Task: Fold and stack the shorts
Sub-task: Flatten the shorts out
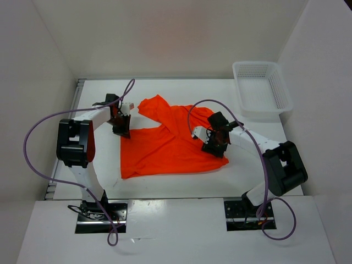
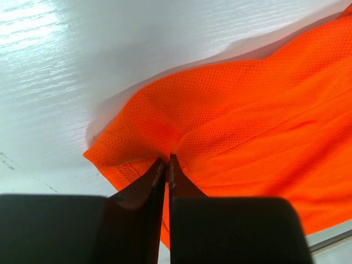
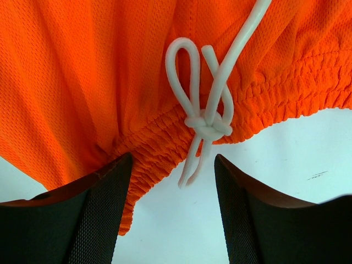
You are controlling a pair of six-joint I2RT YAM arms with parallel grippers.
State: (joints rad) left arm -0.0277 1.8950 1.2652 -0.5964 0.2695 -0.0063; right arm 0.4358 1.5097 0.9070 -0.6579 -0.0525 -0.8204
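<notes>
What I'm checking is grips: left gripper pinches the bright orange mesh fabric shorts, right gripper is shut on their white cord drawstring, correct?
No: the right wrist view shows the right gripper open, astride the ends of the white drawstring. The left gripper does pinch the orange shorts.

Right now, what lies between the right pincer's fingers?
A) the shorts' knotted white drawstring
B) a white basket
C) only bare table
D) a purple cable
A: seen from the right wrist, the knotted drawstring of the shorts hangs between the spread fingers of the right pincer.
</notes>
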